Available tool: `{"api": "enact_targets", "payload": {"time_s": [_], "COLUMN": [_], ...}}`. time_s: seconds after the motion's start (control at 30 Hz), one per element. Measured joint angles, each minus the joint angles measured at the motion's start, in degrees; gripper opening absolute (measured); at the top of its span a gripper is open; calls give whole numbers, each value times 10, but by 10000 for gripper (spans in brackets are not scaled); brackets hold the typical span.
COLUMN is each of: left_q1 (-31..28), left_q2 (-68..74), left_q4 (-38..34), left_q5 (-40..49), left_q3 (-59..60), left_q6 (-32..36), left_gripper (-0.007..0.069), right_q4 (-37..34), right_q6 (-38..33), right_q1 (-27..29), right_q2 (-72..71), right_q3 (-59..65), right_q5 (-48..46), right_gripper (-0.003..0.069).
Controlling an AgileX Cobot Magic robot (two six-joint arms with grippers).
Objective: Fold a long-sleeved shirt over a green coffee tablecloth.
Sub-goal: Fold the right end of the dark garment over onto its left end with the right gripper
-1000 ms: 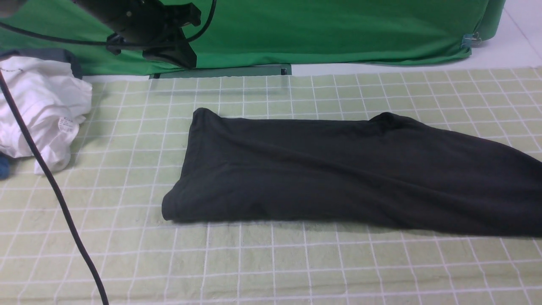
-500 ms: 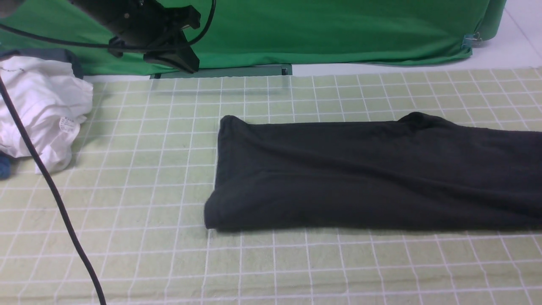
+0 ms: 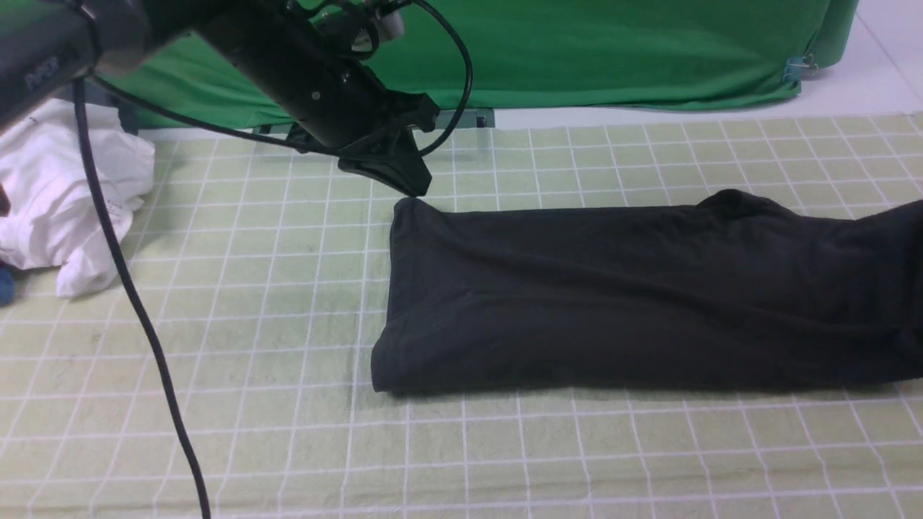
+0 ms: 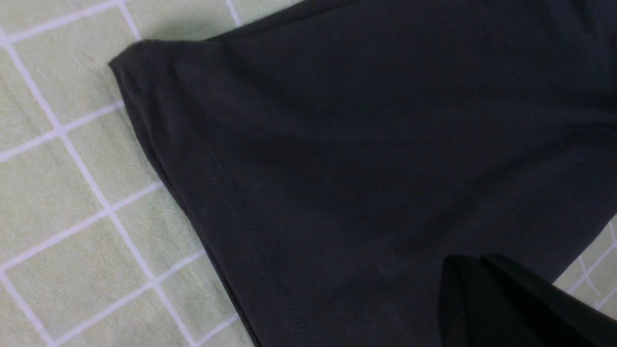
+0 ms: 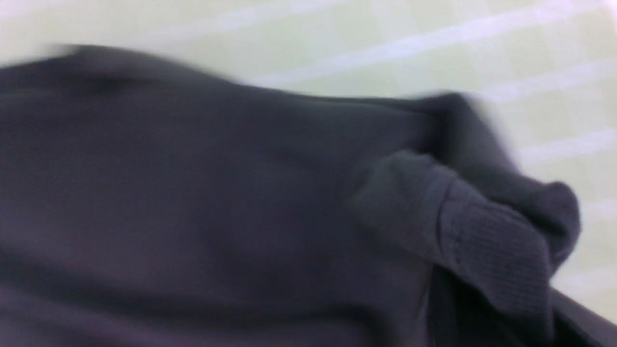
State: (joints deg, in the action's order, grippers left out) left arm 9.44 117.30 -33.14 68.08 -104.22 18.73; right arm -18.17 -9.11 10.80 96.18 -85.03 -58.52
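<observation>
The long-sleeved shirt (image 3: 613,288) is lying folded across the centre and right of the frame on the green coffee tablecloth (image 3: 252,324). The left gripper (image 3: 411,187), fingers together, is hovering at its upper-left corner. The right gripper is nearly shut, holding the shirt

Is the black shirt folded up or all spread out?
Folded: the shirt lies as a long thick strip with a rounded, doubled left edge.

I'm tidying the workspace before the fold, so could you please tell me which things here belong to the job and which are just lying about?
Job in hand:
long-sleeved shirt
green coffee tablecloth, under the shirt

Just lying about:
white garment, crumpled at the robot's left
deep green fabric, behind the cloth
</observation>
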Motion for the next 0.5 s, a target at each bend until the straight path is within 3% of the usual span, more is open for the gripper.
{"api": "enact_targets", "payload": {"time_s": [0.07, 0.17, 0.33, 0.5], "left_q1": [-14, -42, -85, -94], "left_q2": [0, 0, 0, 0], "left_q4": [2, -6, -33, -38], "left_q5": [1, 0, 0, 0], "left_q3": [-7, -15, -18, -18], "left_q6": [-5, -7, -7, -7], "left_gripper": [13, 13, 13, 13], "right_q4": [-94, -151, -174, -175], "right_q6": [-25, -43, -17, 7], "right_q1": [-59, -145, -299, -394], "right_q2": [-5, -5, 14, 61], "right_q3": [0, 0, 0, 0], "right_q5": [8, 44, 144, 234], "right_gripper": [62, 62, 62, 62]}}
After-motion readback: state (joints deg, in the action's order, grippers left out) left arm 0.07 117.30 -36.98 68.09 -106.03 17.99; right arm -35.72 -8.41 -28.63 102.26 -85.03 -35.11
